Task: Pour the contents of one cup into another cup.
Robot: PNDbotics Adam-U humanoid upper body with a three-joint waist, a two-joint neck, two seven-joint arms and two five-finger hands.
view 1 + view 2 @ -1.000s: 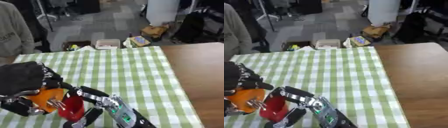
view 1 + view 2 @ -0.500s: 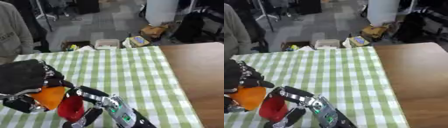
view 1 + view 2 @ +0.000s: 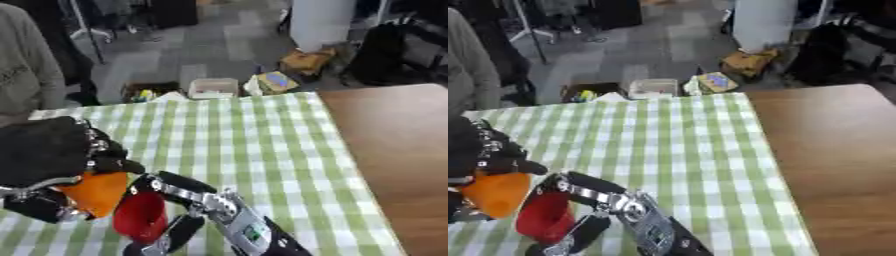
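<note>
Left eye view: left hand (image 3: 48, 155) grips the tipped orange plastic cup (image 3: 94, 192), right hand (image 3: 188, 197) wraps the red plastic cup (image 3: 140, 215). I'd line up the rims, then tilt slowly.

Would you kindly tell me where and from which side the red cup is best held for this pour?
Probably round its side wall, from the robot's right. The red cup is tapered with no visible handle, the right hand already wraps it there, and the orange cup in the left hand crowds its left.

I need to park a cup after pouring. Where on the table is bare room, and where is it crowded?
Free: the checked cloth from the hands to its far edge, and the bare wood on the right. Crowded: the near left, where left hand tips the orange cup by the red cup in right hand.
</note>
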